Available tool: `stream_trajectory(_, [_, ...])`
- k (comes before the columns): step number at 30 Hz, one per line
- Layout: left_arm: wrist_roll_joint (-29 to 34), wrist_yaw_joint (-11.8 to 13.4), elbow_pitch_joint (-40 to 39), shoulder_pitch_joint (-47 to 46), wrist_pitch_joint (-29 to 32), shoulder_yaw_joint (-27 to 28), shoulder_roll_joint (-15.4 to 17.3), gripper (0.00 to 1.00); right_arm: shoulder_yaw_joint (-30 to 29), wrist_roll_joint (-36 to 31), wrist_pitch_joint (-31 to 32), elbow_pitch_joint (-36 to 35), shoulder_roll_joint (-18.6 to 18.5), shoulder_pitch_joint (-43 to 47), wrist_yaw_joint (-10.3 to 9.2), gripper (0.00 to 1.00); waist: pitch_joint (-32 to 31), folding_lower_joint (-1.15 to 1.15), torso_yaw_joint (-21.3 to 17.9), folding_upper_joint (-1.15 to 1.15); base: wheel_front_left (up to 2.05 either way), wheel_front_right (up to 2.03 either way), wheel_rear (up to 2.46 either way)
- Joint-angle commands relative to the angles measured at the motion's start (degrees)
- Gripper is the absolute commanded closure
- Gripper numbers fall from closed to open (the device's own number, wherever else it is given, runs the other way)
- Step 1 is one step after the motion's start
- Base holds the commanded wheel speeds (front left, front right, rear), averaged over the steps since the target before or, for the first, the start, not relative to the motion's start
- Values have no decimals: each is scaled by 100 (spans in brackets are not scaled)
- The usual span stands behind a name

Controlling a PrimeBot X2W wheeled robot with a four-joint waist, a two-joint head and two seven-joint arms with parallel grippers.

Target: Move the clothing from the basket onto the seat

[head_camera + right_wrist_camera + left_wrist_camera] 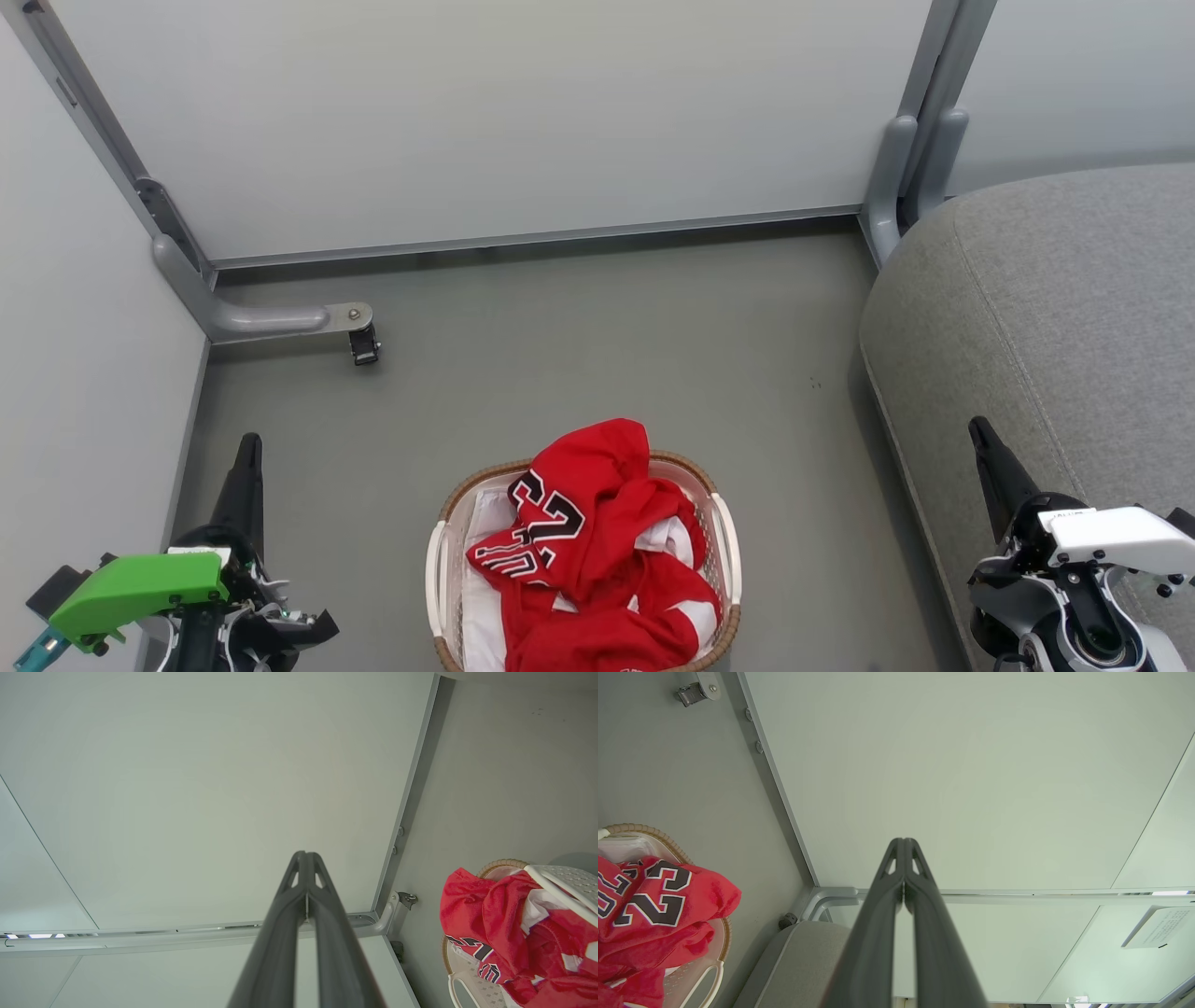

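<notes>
Red clothing (588, 551) with white panels and black-and-white numerals lies heaped in the white basket (437, 560) with its brown woven rim, at the bottom centre of the head view. The grey seat (1055, 308) fills the right side. My left gripper (248, 446) is shut and empty at the lower left, well clear of the basket. Over the seat's edge at the lower right, my right gripper (977, 429) is shut and empty too. The left wrist view has its gripper (904, 842) shut, with the clothing (654, 910) at its left. The right wrist view shows its gripper (305, 855) shut and the clothing (495, 919) at its right.
Pale partition panels (485, 121) wall off the far and left sides. A grey partition foot with a small caster (362, 343) juts onto the grey floor (607, 345) left of the basket. Another partition post (887, 187) stands by the seat's far corner.
</notes>
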Motion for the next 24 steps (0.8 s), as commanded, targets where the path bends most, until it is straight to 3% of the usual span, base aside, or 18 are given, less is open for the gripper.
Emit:
stream_trajectory(1, [-16, -30, -8, -57, 12, 2, 4, 100, -9, 23, 15, -21, -35, 12, -2, 100, 0, 0, 0, 0, 0, 0, 0])
stream_trajectory(9, [-16, -30, -8, -57, 12, 2, 4, 100, -9, 23, 15, -21, -35, 12, -2, 100, 0, 0, 0, 0, 0, 0, 0])
stream_trajectory(10, [1, 1, 16, 6, -2, -3, -2, 0, 2, -2, -2, 20, 5, 4, 0, 15, 0, 0, 0, 0, 0, 0, 0])
stream_trajectory(11, [1, 7, 66, 25, -5, -3, -8, 0, 2, -1, 0, 62, 18, 15, -1, 33, 0, 0, 0, 0, 0, 0, 0])
stream_trajectory(12, [2, 10, 115, 68, -10, -12, -20, 0, 10, -4, -5, 107, 34, 39, -2, 29, 0, 0, 0, 0, 0, 0, 0])
stream_trajectory(13, [1, 14, 163, 114, -7, -13, -30, 0, 11, -2, -1, 157, 49, 75, -2, 10, 0, 0, 0, 0, 0, 0, 0])
stream_trajectory(14, [2, 15, 209, 162, -10, -23, -38, 0, 19, -4, -5, 208, 61, 113, -3, 0, 0, 0, 0, 0, 0, 0, 0])
stream_trajectory(24, [81, 11, 89, 243, -289, -324, -34, 0, 172, -168, -285, 156, 53, 184, -3, 0, 5, 0, 1, 0, 0, 0, 0])
